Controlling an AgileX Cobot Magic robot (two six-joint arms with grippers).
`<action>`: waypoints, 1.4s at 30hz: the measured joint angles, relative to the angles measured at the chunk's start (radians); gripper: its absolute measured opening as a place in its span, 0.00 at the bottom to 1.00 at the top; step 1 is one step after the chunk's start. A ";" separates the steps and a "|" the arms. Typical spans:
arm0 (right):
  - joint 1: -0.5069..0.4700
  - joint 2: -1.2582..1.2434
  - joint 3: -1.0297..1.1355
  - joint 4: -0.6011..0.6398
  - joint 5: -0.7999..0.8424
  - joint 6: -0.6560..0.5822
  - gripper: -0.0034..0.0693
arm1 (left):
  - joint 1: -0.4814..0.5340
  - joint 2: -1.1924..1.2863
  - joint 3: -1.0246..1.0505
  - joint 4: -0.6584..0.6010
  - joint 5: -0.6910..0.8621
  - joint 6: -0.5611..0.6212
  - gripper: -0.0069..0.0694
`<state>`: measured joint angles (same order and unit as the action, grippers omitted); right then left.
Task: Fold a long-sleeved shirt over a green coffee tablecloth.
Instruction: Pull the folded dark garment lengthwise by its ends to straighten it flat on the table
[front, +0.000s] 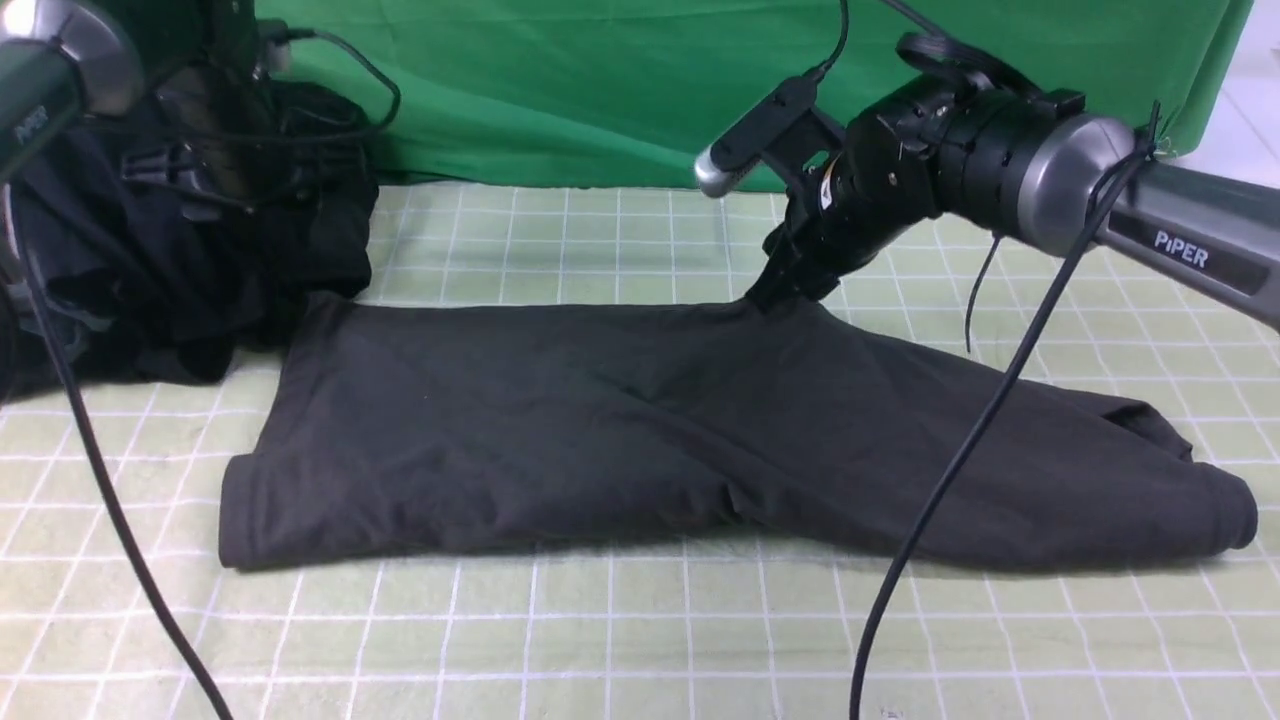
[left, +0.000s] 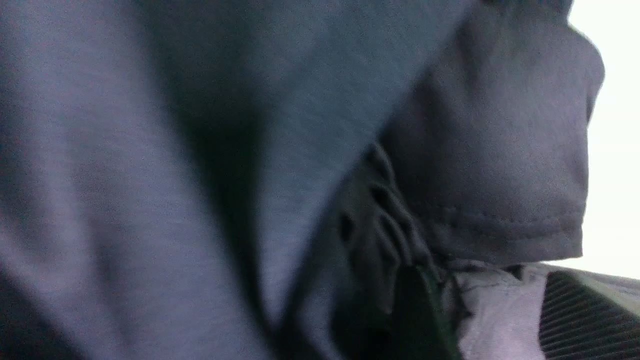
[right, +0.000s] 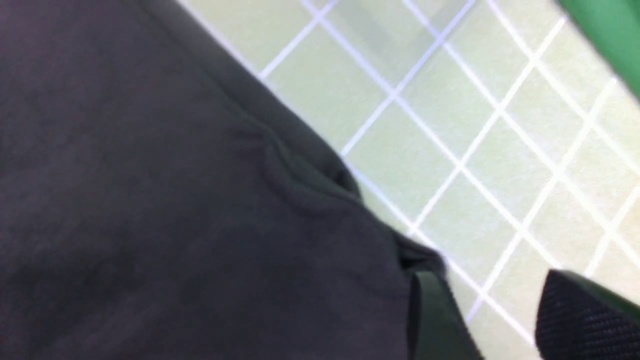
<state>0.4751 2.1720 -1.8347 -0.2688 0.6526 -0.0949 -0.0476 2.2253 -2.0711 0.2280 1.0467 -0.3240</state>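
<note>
Now we see the right arm slanting down from the right, its right gripper (front: 783, 290) tipped at the far edge of the long-sleeved shirt (front: 640, 430). Its fingers (right: 435, 320) stand apart, with grid cloth showing between them. Our left gripper (left: 482, 282) sits deep in the pile of dark garments (front: 250, 250) at far left, jaws parted too, with pale fabric between them. The shirt lies folded in a wide band across the green coffee tablecloth (front: 640, 620). Bare cloth runs along the shirt's near edge and behind it.

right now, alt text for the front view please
A charcoal-black long-sleeved shirt lies folded into a wide band on a pale yellow-green grid-patterned tablecloth. The right gripper points down at its far edge; a heap of black garments sits far left.
</note>
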 joint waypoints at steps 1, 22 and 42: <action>0.000 0.000 -0.034 -0.009 0.049 0.012 0.45 | 0.001 -0.024 -0.001 0.009 0.017 -0.005 0.58; -0.482 -0.245 0.155 0.437 0.558 -0.199 0.10 | -0.221 -0.362 0.671 -0.254 -0.012 0.264 0.08; -0.569 -0.118 0.256 0.509 0.488 -0.278 0.54 | -0.090 -0.374 0.883 -0.212 -0.193 0.201 0.09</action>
<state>-0.0939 2.0544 -1.5788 0.2406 1.1408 -0.3728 -0.1372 1.8518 -1.1881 0.0158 0.8539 -0.1233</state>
